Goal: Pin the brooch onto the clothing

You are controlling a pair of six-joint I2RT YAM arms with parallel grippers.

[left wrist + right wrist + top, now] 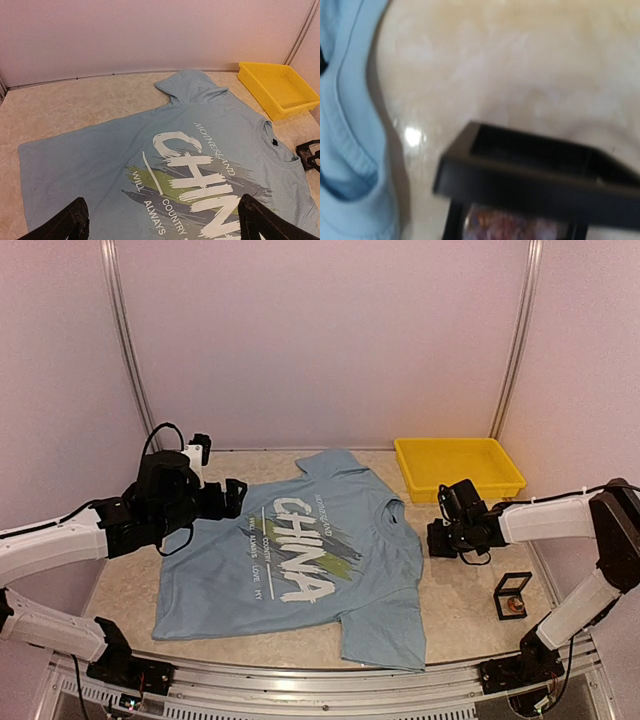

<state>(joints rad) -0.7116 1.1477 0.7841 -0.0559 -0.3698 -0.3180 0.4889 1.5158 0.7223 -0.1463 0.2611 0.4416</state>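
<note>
Black box [513, 597] holds the brooch [515, 607]; left hand [162, 207] gapes wide, right hand's [441, 538] grip unclear.

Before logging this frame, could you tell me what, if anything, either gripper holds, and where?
Left gripper: open, holding nothing. Right gripper: cannot be told.

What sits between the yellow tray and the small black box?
The right gripper and its wrist reach across that gap; the top view shows it.
</note>
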